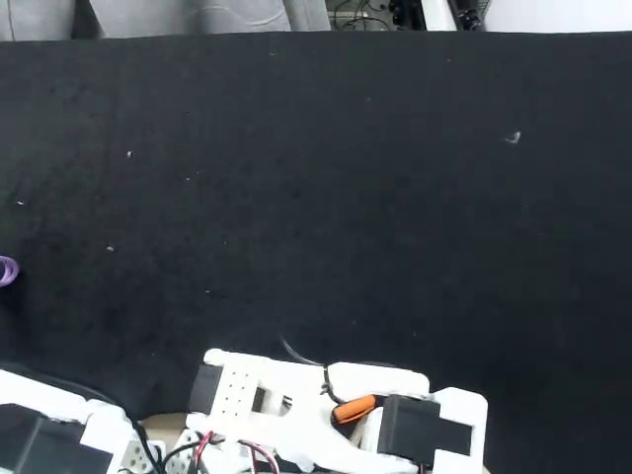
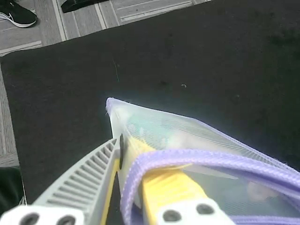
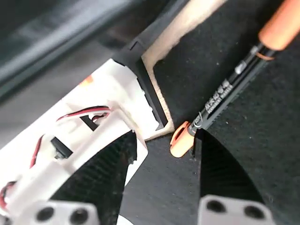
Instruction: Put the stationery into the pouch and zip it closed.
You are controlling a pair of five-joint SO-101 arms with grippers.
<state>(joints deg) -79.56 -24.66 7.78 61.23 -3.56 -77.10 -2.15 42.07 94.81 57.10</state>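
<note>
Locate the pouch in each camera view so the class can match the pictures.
High view: pouch, a purple sliver at the left edge.
Left wrist view: near the camera, clamped in the left gripper.
Shared landmark: the black mat, in all three views.

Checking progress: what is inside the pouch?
Through the pouch wall, only faint pale blurs show; what they are is unclear. The left gripper covers the near part. The pen lies outside, on the mat.
</note>
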